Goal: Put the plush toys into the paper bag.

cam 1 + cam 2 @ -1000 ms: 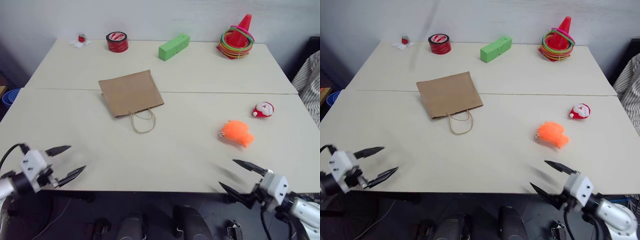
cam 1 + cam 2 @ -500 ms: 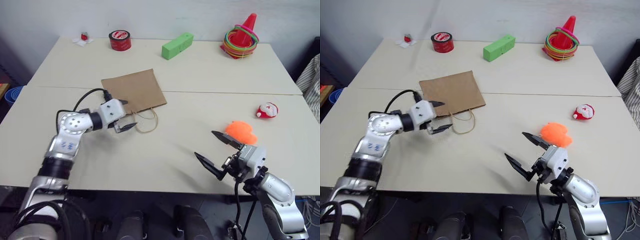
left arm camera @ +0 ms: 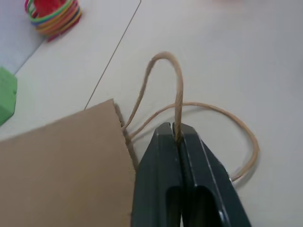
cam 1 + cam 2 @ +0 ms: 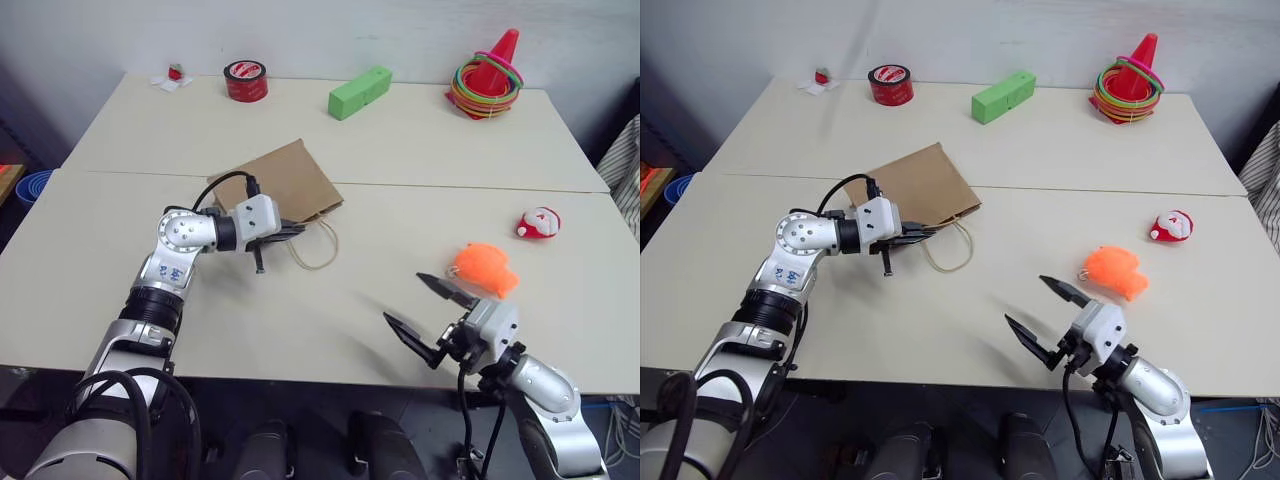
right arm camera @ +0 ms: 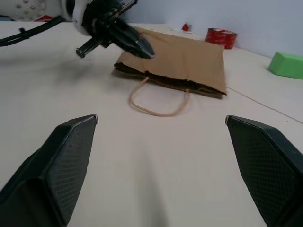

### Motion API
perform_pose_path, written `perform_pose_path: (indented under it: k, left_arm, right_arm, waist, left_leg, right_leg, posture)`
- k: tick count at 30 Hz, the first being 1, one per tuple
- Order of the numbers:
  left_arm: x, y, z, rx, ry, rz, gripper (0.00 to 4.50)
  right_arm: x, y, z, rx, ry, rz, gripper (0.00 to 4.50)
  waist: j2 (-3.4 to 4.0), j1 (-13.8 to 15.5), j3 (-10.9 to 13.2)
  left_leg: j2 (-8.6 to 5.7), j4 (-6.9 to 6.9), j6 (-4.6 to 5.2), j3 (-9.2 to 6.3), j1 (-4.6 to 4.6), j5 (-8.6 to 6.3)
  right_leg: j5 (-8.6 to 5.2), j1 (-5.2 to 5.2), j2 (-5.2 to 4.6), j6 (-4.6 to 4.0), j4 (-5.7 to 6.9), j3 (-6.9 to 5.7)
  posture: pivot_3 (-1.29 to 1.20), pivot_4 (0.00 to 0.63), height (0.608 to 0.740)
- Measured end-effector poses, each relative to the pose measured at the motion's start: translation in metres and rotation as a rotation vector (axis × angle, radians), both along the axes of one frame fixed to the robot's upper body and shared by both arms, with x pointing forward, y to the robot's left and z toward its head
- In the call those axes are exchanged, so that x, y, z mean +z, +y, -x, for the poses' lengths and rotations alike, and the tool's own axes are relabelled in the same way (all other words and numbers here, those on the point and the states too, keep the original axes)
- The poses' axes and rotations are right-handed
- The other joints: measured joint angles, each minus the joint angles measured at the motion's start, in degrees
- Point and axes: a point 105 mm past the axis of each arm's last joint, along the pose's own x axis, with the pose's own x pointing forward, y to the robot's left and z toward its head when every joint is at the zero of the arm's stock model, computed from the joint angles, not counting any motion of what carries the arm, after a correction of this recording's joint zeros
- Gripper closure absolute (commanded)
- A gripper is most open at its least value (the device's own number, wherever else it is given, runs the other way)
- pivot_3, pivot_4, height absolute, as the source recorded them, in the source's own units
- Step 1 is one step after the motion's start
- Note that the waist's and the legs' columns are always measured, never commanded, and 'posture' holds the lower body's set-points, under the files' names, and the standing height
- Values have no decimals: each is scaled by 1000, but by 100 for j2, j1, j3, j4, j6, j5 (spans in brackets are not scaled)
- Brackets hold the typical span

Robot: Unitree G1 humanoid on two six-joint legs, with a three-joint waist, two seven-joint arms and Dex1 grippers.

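The brown paper bag (image 4: pixel 285 180) lies flat mid-table, its mouth facing me. My left gripper (image 3: pixel 173 126) is shut on one tan cord handle (image 3: pixel 177 80) at the bag's mouth, and the second handle loop (image 4: pixel 325 255) lies on the table. The orange plush toy (image 4: pixel 483 268) sits at the near right. The small red-and-white Santa plush (image 4: pixel 538 222) is farther right. My right gripper (image 4: pixel 404 298) is open, just above the table's near edge, a little left of the orange toy and apart from it. The bag (image 5: pixel 184 56) also shows in the right wrist view.
Along the far edge stand a red tape roll (image 4: pixel 245 80), a green block (image 4: pixel 358 92) and a red cone with coloured rings (image 4: pixel 485 75). A small red-and-white item (image 4: pixel 172 76) lies at the far left corner. A seam (image 4: pixel 450 187) runs across the table.
My left arm swung in from the near left edge to the bag's mouth and shut on a handle; the bag turned slightly. My right gripper moved up and left, beside the orange toy.
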Motion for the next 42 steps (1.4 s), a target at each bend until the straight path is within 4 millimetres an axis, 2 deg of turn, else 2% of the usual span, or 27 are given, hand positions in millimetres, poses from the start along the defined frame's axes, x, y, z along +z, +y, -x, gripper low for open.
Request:
perform_pose_path:
  k: [3, 6, 10, 13, 18, 24, 27, 30, 34, 36, 39, 42]
  left_arm:
    - [12, -9, 15, -135, 33, 13, 4500]
    - [33, -22, 39, -310, 74, 50, 4500]
    - [57, -25, 52, -371, 75, 104, 4500]
    - [66, -28, 61, -394, 115, 145, 4500]
    - [69, -30, 70, -403, 180, 182, 4500]
    - [79, -34, 80, -417, 249, 266, 4500]
    - [90, -32, 82, -413, 267, 341, 4500]
    - [90, -31, 85, -415, 273, 338, 4500]
    - [90, -28, 83, -402, 271, 335, 4500]
    - [92, -21, 77, -373, 272, 343, 4500]
    - [105, -10, 63, -315, 242, 392, 4500]
    - [126, -5, 54, -290, 196, 441, 4500]
  right_arm:
    - [-2, 8, -1, 31, 30, 2, 2017]
    - [1, 33, -10, 118, 49, 37, 3063]
    - [15, 60, -23, 166, 9, 54, 4465]
    - [25, 81, -35, 189, -10, 59, 4491]
    - [28, 93, -56, 168, -3, 108, 4491]
    - [7, 111, -86, 85, 60, 149, 4491]
    - [-15, 112, -97, 32, 109, 196, 4491]
    - [-25, 115, -99, 20, 150, 188, 4491]
    - [-29, 118, -97, 22, 163, 165, 4491]
    - [-31, 116, -96, 16, 166, 154, 4491]
    - [-31, 112, -97, -2, 172, 150, 4491]
    - [-31, 111, -99, -23, 176, 158, 4491]
  waist:
    - [0, -27, 0]
    - [-2, -68, 2]
    - [-2, -47, 2]
    - [-2, -41, 2]
    - [-2, -21, 2]
    - [-2, -59, 2]
    - [-2, -91, 2]
    - [-2, -108, 2]
    - [-2, -170, 1]
    - [-2, -175, 1]
    - [-2, -167, 1]
    - [-3, -167, 0]
  left_leg:
    - [2, 7, 0, 0, 0, 0]
    - [13, 30, -5, -1, -2, -3]
    - [20, 42, -8, -6, -2, -5]
    - [20, 47, -5, -7, -8, -8]
    - [17, 52, 1, -12, -18, -12]
    - [24, 52, -5, -10, -18, -13]
    - [24, 51, -5, -10, -18, -14]
    - [24, 51, -6, -10, -18, -14]
    - [28, 50, -12, -11, -16, -16]
    - [32, 50, -14, -10, -14, -17]
    - [34, 51, -15, -10, -13, -17]
    - [32, 51, -15, -9, -11, -17]
  right_leg:
    - [0, 1, 2, 0, 5, 1]
    - [0, 0, 11, -1, 17, 5]
    - [-1, 2, 17, -2, 22, 44]
    - [-1, 1, 20, -2, 21, 56]
    - [-1, 0, 18, -2, 17, 54]
    - [-1, -3, 26, -2, 18, 56]
    - [-1, -3, 25, -2, 17, 56]
    - [-1, -3, 25, -2, 17, 57]
    - [-1, -2, 28, -3, 17, 57]
    - [-2, -2, 34, -3, 17, 58]
    - [-2, 1, 35, -4, 17, 57]
    - [-2, 2, 33, -3, 16, 59]
  posture:
    - [0, 150, 740]
    - [0, 150, 740]
    - [0, 150, 740]
    - [0, 150, 740]
    - [0, 150, 740]
    - [0, 150, 740]
    - [0, 150, 740]
    - [0, 150, 740]
    - [0, 150, 740]
    - [0, 150, 740]
    - [0, 150, 740]
    - [0, 150, 740]
